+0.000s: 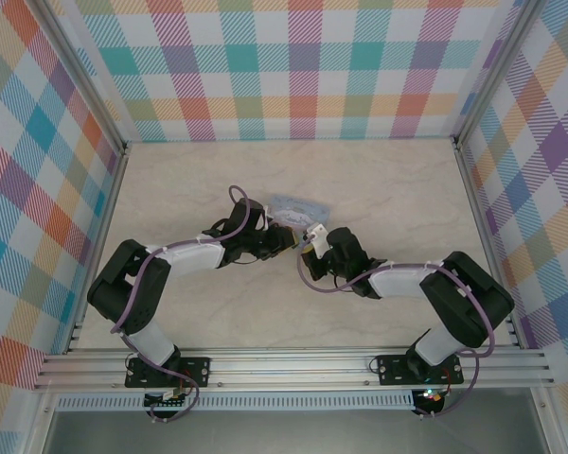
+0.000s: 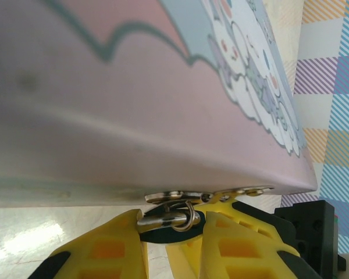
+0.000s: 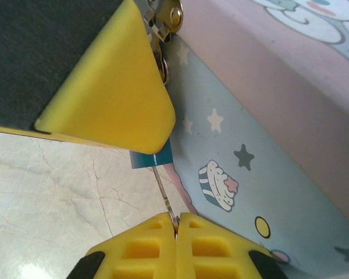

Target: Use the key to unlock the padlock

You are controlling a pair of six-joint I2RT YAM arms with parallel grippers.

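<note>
Right gripper pinches the key by its very end, the shaft meeting the padlock that our left gripper clamps beside the tin, so we fear a twist could slip or bend it.

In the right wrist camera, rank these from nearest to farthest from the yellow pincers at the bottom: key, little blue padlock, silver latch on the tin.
1. Key: pinched in the right gripper, rising straight from its tips.
2. Padlock: at the key's upper end, under the other yellow finger.
3. Silver latch: at the top edge, on the tin.
</note>
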